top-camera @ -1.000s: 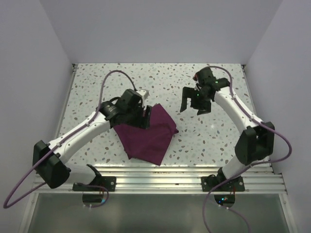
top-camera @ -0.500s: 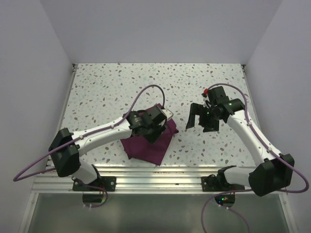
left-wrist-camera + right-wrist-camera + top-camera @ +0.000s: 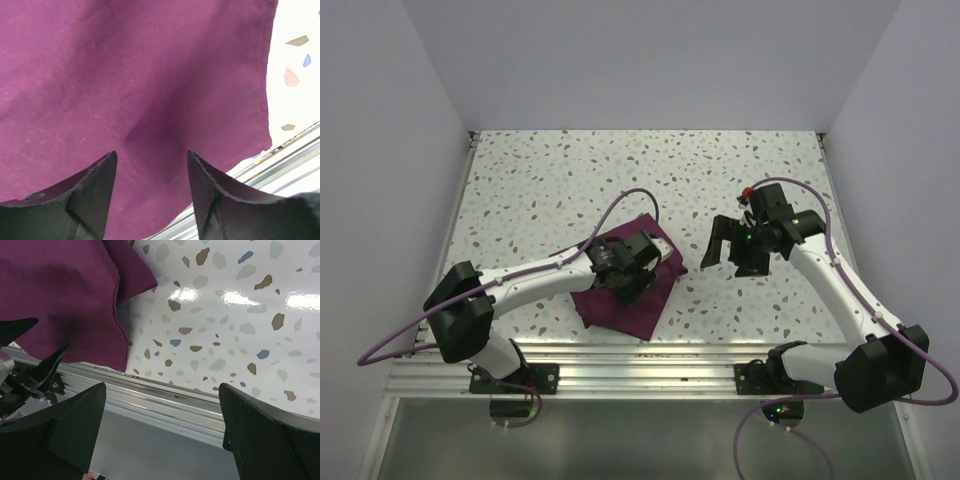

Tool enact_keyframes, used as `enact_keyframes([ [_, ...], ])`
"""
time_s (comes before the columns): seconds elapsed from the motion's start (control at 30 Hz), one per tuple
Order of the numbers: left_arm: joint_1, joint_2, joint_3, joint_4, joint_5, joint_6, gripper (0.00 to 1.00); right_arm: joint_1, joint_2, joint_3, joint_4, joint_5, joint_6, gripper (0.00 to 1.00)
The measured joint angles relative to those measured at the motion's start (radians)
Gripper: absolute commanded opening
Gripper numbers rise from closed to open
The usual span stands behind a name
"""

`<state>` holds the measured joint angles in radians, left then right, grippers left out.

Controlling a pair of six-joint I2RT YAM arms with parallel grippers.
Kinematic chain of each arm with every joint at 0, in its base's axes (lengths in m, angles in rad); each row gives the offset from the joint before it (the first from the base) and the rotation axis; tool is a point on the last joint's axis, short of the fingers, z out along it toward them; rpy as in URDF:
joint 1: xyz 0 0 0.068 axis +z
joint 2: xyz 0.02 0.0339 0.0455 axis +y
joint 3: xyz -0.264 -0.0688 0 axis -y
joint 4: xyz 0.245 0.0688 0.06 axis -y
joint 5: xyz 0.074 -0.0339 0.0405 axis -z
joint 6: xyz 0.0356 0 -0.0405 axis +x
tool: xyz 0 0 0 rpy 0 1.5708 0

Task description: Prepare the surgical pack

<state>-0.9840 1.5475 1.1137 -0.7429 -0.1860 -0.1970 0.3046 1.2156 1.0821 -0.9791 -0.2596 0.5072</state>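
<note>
Left end effector (image 3: 152,156) (jaws apart) over maroon cloth (image 3: 125,65), rail (image 3: 295,161) nearby

A folded cloth bundle (image 3: 620,305) lies on the bench (image 3: 720,180), left of centre and close to the front edge. The left pincer (image 3: 151,157) sits directly over the bundle, its jaws apart above the cloth. The right pincer (image 3: 728,258) hangs to the right of the bundle, apart from it, over bare bench. A rail (image 3: 650,360) runs along the front edge, just before the bundle.
</note>
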Motion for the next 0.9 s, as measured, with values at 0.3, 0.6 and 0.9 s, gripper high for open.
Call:
enact_keyframes([
  [0.3, 0.000, 0.018, -0.054, 0.036, 0.005, 0.025, 0.46, 0.000, 0.000, -0.006, 0.014, -0.021, 0.011, 0.99],
  [0.6, -0.002, 0.045, -0.054, 0.051, 0.002, 0.036, 0.28, 0.003, 0.001, -0.010, 0.030, -0.028, 0.017, 0.99],
  [0.9, -0.005, 0.064, -0.014, 0.028, -0.013, 0.040, 0.00, 0.026, 0.002, -0.011, 0.032, -0.043, 0.017, 0.99],
])
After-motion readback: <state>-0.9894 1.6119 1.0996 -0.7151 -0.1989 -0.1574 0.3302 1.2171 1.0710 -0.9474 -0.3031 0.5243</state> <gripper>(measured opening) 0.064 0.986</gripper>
